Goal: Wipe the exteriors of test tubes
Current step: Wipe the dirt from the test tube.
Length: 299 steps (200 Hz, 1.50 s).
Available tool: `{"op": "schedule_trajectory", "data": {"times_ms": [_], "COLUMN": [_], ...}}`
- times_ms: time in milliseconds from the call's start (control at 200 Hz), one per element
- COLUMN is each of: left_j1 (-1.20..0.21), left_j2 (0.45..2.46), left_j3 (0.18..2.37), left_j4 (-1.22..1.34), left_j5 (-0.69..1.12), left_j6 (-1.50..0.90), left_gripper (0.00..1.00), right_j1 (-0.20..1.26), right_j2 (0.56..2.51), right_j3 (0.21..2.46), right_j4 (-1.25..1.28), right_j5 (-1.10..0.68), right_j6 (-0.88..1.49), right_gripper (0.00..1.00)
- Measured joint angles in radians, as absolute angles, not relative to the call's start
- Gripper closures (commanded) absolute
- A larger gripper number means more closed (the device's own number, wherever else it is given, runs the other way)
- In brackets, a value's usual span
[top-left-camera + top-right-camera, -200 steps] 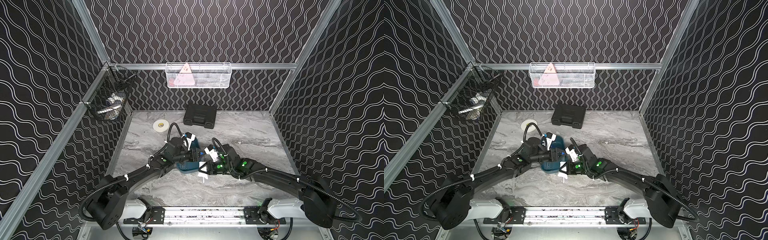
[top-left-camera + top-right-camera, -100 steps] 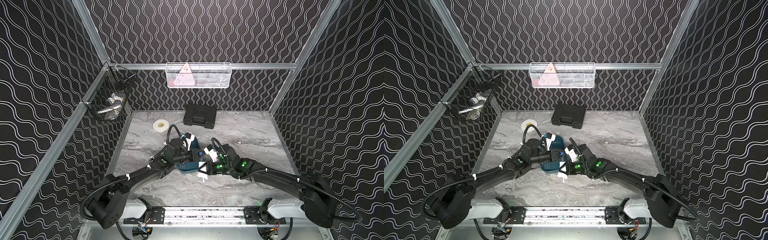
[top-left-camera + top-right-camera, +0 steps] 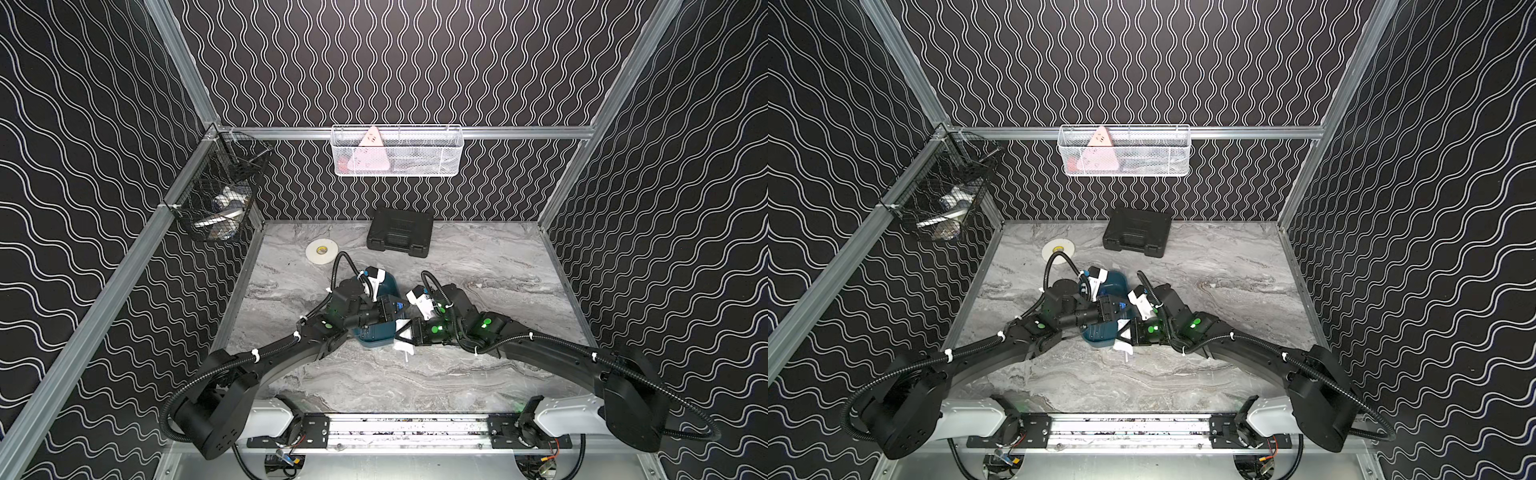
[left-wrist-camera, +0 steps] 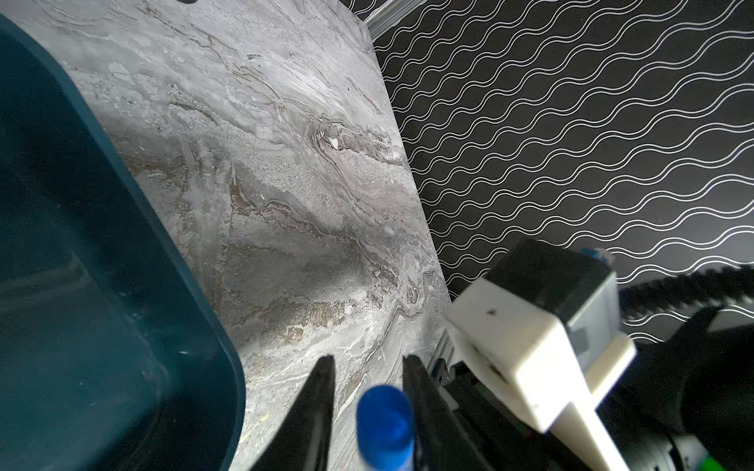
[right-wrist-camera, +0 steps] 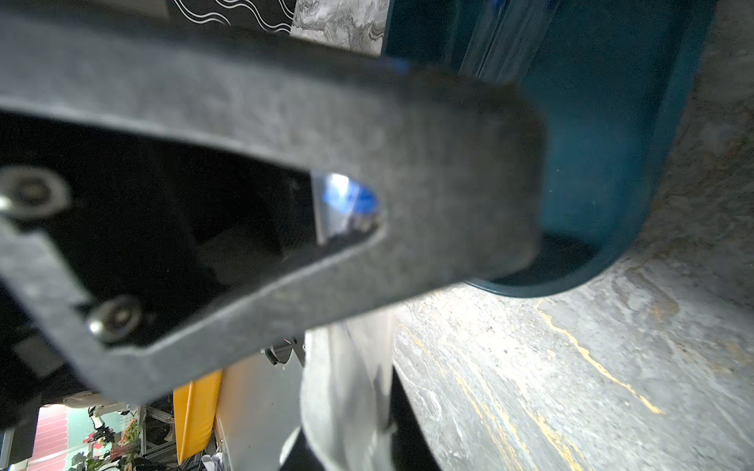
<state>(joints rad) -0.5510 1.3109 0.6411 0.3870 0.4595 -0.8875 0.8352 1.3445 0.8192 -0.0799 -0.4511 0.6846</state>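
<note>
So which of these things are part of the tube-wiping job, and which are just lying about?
In use: blue-capped test tube, white tissue, teal tray.
Lying about: black case, tape roll, white wire basket, black wire basket.

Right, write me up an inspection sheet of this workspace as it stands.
Surface: grey marble tabletop; no spills seen.
Job's things: one blue-capped test tube at the left gripper; teal tray mid-table, partly under both arms; crumpled white tissue at the right gripper.
Clutter: black case and white tape roll toward the back, apart from the tray.
Grippers: left jaws flank the tube's cap, grip unclear; right shut on the tissue.
Cables: black corrugated hoses loop over both wrists; no snag seen.
Surroundings: wavy-patterned walls; white wire basket on the back rail, black wire basket on the left rail.
</note>
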Motion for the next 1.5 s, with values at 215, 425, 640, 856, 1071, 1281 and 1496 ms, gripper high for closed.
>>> {"op": "schedule_trajectory", "data": {"times_ms": [215, 425, 640, 856, 1071, 1281, 1496], "left_j1": [-0.551, -0.553, -0.553, -0.549, -0.540, -0.516, -0.496], "left_j2": [1.298, 1.314, 1.324, 1.323, 1.322, 1.330, 1.349], "left_j3": [0.640, 0.628, 0.613, 0.602, 0.598, 0.580, 0.575], "left_j4": [0.375, 0.435, 0.475, 0.484, 0.485, 0.485, 0.501], "left_j5": [0.467, 0.495, 0.495, 0.462, 0.444, 0.475, 0.478], "left_j6": [-0.887, -0.910, -0.940, -0.946, -0.970, -0.997, -1.019], "left_gripper": [0.74, 0.88, 0.89, 0.89, 0.89, 0.89, 0.88], "right_j1": [0.828, 0.826, 0.819, 0.738, 0.699, 0.745, 0.783], "right_j2": [1.345, 1.351, 1.350, 1.379, 1.435, 1.407, 1.411], "right_j3": [0.825, 0.825, 0.818, 0.849, 0.852, 0.725, 0.650], "right_j4": [-0.077, -0.082, -0.077, -0.035, 0.051, 0.192, 0.282], "right_j5": [-0.455, -0.460, -0.459, -0.506, -0.585, -0.595, -0.600], "right_j6": [0.672, 0.662, 0.663, 0.664, 0.673, 0.731, 0.791], "right_gripper": [0.84, 0.84, 0.82, 0.81, 0.82, 0.82, 0.83]}}
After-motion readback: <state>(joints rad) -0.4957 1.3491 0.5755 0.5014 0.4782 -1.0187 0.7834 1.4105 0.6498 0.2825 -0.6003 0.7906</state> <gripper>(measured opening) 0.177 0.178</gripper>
